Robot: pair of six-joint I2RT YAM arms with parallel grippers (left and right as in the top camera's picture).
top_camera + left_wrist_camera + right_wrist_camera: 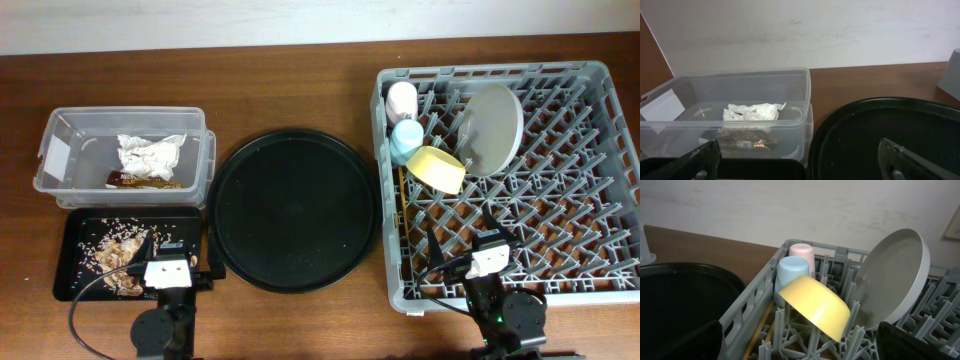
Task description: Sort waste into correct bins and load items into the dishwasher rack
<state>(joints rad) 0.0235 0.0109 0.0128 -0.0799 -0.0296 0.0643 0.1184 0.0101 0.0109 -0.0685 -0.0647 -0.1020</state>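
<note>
While plate (490, 125) stands on edge, yellow bowl (437, 170) leans tilted beside it.

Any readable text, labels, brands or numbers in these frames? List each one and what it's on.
No text can be read in any view.
White label on the clear tub: looks blank, no print visible.
Brown wrapper inside the tub: some light print, too small and blurred to read.
</note>
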